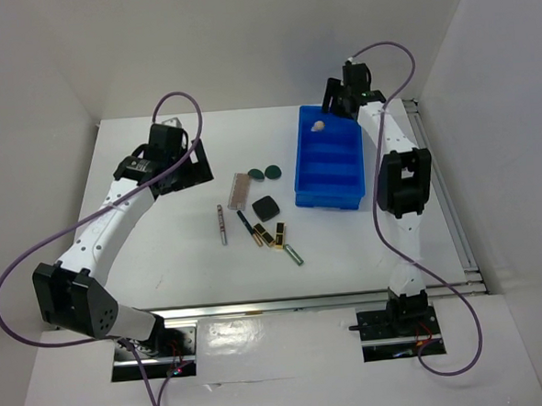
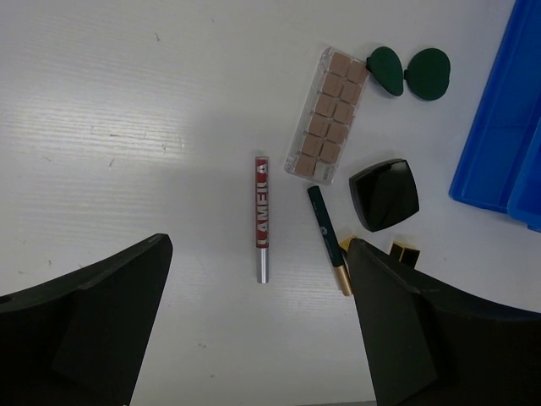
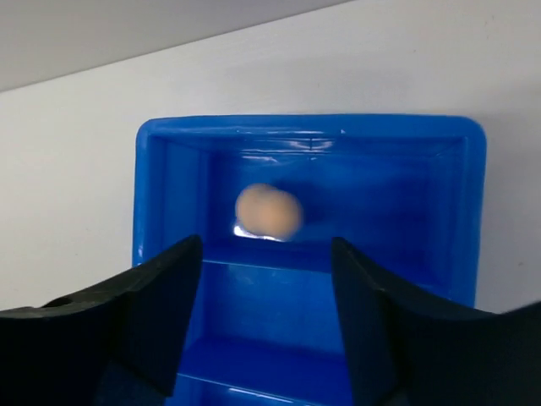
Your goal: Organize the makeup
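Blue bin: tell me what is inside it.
Only a peach sponge shows, in the far end compartment of the blue bin. The other compartments show bare blue floor from above. The right gripper hides parts of the nearer compartments from its wrist camera.

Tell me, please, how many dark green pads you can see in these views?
2. One dark green pad lies on the table at the tan palette's far end. The second dark green pad sits right beside it, toward the blue bin. None seems hidden.
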Controlling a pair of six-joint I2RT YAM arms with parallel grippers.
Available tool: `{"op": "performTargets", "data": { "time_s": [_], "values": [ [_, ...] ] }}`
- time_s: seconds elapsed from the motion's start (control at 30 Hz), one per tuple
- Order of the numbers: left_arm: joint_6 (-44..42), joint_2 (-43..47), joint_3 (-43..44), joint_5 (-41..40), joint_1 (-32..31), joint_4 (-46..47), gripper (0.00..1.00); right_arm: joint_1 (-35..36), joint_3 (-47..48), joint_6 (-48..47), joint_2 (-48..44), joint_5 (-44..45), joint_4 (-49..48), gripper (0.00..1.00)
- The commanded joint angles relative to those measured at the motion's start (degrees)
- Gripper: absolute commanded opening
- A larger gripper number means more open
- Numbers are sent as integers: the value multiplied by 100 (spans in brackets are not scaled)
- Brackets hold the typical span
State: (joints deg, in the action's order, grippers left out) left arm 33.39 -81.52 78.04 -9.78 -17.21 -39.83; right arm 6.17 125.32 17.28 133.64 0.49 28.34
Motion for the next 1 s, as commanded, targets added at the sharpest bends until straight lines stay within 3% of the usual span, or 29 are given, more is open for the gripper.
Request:
{"op": "performTargets", "data": {
  "time_s": [0.0,0.07,0.1,0.13,0.23,0.4,0.57,0.67,0.8,0.97],
  "values": [
    [28,-22,238,108,-37,-60,99,129,-200,12,-416,-58,-283,73],
    [28,-22,238,108,-37,1,99,418,-306,-198,-611,-58,-372,70],
    [28,-22,238,30,-37,2,99,533,-358,-373,-698,116,-373,64],
    [28,-74,238,-32,-37,2,99,656,-455,-470,-891,118,-425,53],
    [28,-75,238,-392,-37,-103,99,1200,-824,-918,-1147,-57,-583,45],
    [151,153,238,-858,-37,-103,99,2105,-623,-1472,-815,-295,-154,49],
    [441,504,159,-1114,-37,-103,99,2555,-552,-2097,-366,-522,128,74],
    [274,558,9,-868,-37,2,99,2555,-552,-2150,-191,-953,251,74],
    [274,339,70,-868,-37,-261,99,2555,-552,-2150,47,-1077,365,66],
    [274,338,71,-868,-37,-323,99,2608,-746,-2150,188,-1209,365,66]
  ]
}}
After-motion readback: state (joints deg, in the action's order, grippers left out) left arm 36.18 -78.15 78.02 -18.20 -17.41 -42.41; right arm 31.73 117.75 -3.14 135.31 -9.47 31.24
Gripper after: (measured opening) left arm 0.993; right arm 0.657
